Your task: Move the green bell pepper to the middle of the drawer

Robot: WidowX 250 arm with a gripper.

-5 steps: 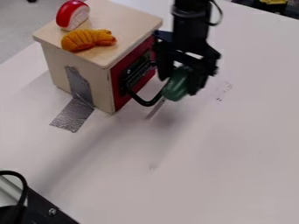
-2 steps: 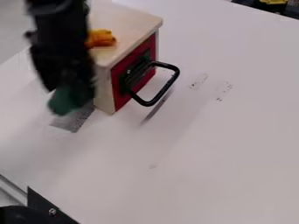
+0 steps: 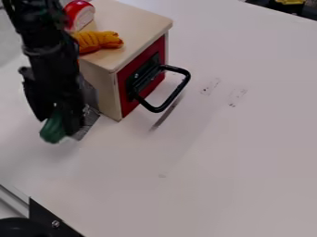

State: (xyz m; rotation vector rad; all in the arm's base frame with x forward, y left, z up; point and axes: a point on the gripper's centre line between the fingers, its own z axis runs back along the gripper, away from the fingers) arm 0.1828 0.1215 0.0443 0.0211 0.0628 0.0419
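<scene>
At left, a black robot arm (image 3: pixel 46 55) comes in from the far left edge, its gripper (image 3: pixel 59 122) pointing down beside the left side of a pale wooden box (image 3: pixel 133 30). The jaws are closed around a green bell pepper (image 3: pixel 52 130), pinching it between them, with its rounded end poking out toward the near left. The pepper is over the near-left part of a white table (image 3: pixel 235 162), outside the box; whether it touches the tabletop cannot be told.

Below and nearer, at the near-left corner, a black bracket (image 3: pixel 44 214) with a screw stands beside a pale rail (image 3: pixel 14 200) and a dark rounded object (image 3: pixel 18 227). Just right of the gripper, silver tape (image 3: pixel 92 116) runs from the side of the box onto the table, partly hidden by the arm.

On top of the box, a red toy (image 3: pixel 79 14) with a pale face sits at the far left, with a ridged orange toy (image 3: pixel 102 40) just nearer. The box's red front (image 3: pixel 126 88) faces right, and a black loop handle (image 3: pixel 162 109) juts from it over the table. Farther right, faint dark marks (image 3: pixel 237 96) dot the white surface. At the far right edge is a yellow object (image 3: pixel 289 2).
</scene>
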